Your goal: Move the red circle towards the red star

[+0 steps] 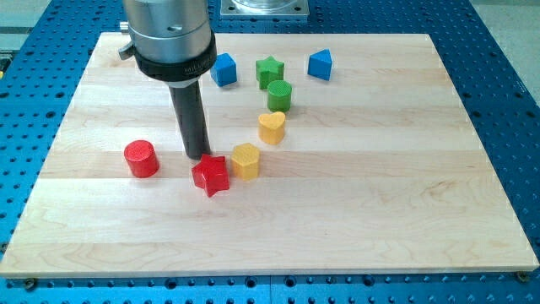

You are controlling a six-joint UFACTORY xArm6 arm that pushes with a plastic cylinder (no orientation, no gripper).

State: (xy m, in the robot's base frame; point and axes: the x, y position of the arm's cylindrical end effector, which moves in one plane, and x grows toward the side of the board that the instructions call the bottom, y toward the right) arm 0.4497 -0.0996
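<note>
camera view: red cylindrical circle block [141,159] left of centre, well apart from red star-shaped block [210,176] | my tip [197,156] between them, just beside the star's upper-left; no jaws, a bare rod | risk: tip nudges the star into the yellow hexagonal block [245,160] just to its right, or a glancing push sends the circle astray

The pale, wood-grained bench [405,194] carries 2 red blocks, a circle [141,159] and a star [210,176]; 2 yellow [245,160] [271,127]; 2 green [279,95] [269,70]; 2 blue [224,69] [320,64]. My tip [197,155] is dark.
</note>
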